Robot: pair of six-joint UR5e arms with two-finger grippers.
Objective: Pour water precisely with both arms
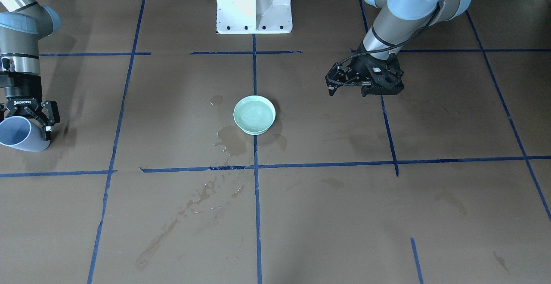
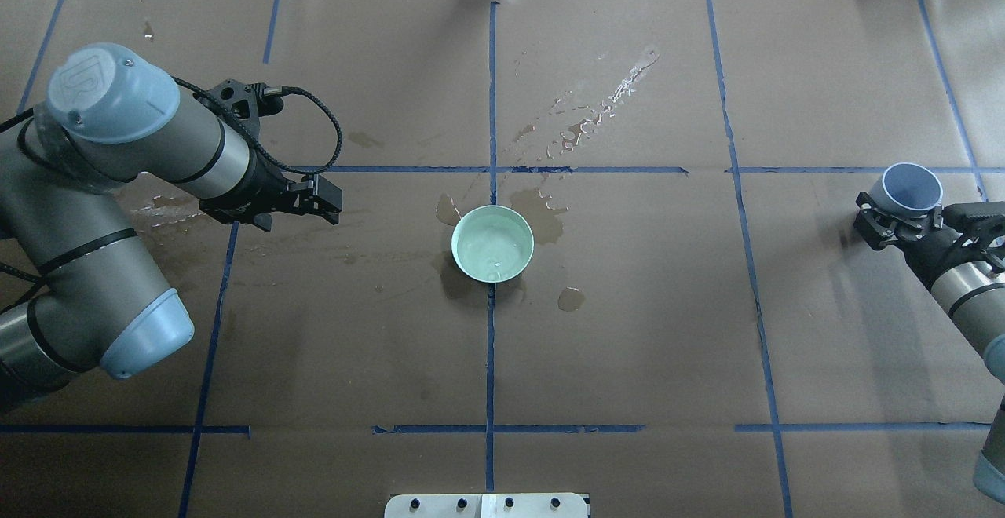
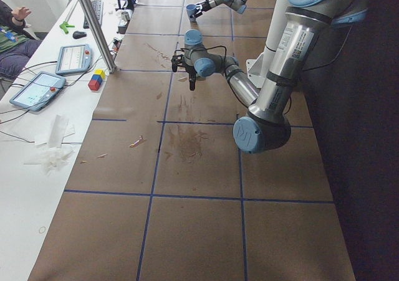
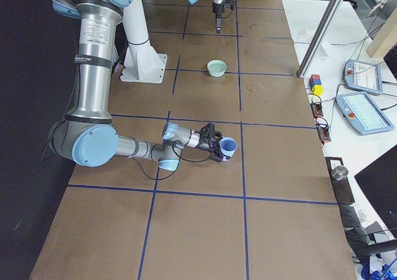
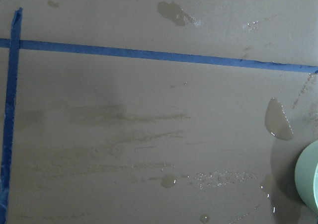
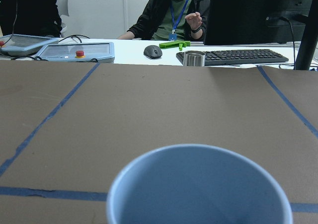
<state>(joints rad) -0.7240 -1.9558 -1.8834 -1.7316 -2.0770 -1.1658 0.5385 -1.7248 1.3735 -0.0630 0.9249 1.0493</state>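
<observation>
From the front, the green bowl [image 1: 254, 132] sits mid-table on a blue tape line [image 1: 257, 215] and holds the water [image 1: 254, 117]. Spilled puddles [image 1: 232, 141] touch its side and trail toward the near edge. At the view's left edge the right gripper [image 1: 26, 124] has its fingers spread around a blue cup [image 1: 17, 137], which is upright. The left gripper [image 1: 347, 92] hangs well apart from the bowl, its fingers parted with nothing between them.

From overhead, broad bare brown paper [image 2: 628, 330] lies between the bowl and each gripper. The left arm [image 2: 110, 141] folds back along the table's left edge, and the right arm [image 2: 962, 290] comes in at the right edge.

In the exterior left view the near gripper points downward. In the exterior right view the cup is low over the paper, just beside a tape line; whether it touches, I cannot tell. The white pedestal [image 4: 141, 63] stands near the table's robot-side edge.

The left wrist view catches only the bowl's rim at its lower right corner, beside wet streaks. In the right wrist view the cup's rim fills the bottom, and past the paper's far edge lies a keyboard [image 6: 246, 56].
</observation>
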